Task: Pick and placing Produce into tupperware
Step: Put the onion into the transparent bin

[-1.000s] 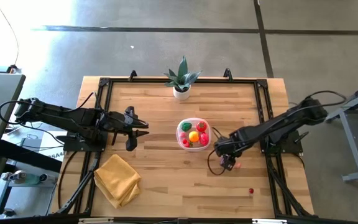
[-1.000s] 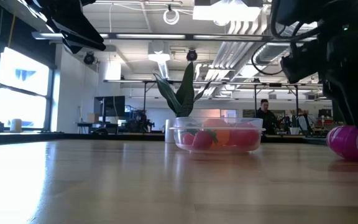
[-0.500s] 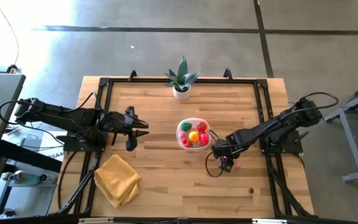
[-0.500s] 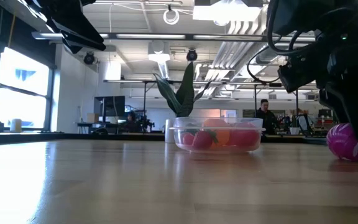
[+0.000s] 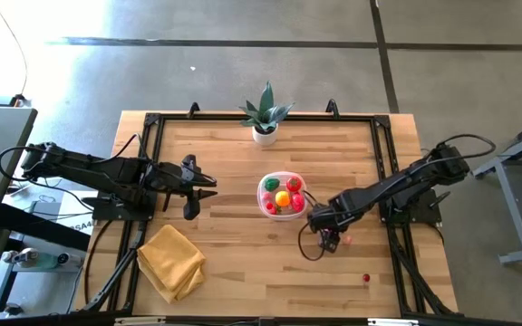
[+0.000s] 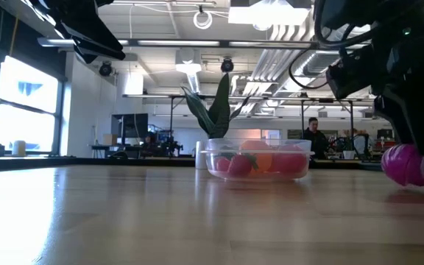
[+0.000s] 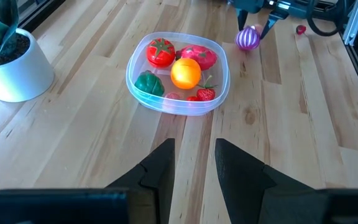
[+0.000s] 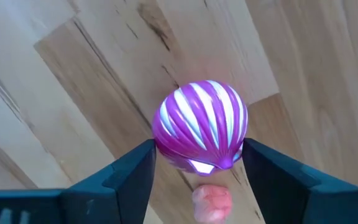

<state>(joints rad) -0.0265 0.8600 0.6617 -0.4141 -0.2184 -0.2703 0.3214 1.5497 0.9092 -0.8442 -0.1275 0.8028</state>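
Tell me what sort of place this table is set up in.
Probably a large open workshop or robotics lab. The low view shows exposed ceiling ducts, rows of workbenches with equipment, and a person far behind the table. The high view shows bare concrete floor.

A potted green plant in a white pot is standing upright near the far edge of the wooden desk, about midway along it. A folded yellow cloth is lying flat toward the near left corner of the desk. Beyond the desk, a person is showing far back in the room, under ceiling lights.
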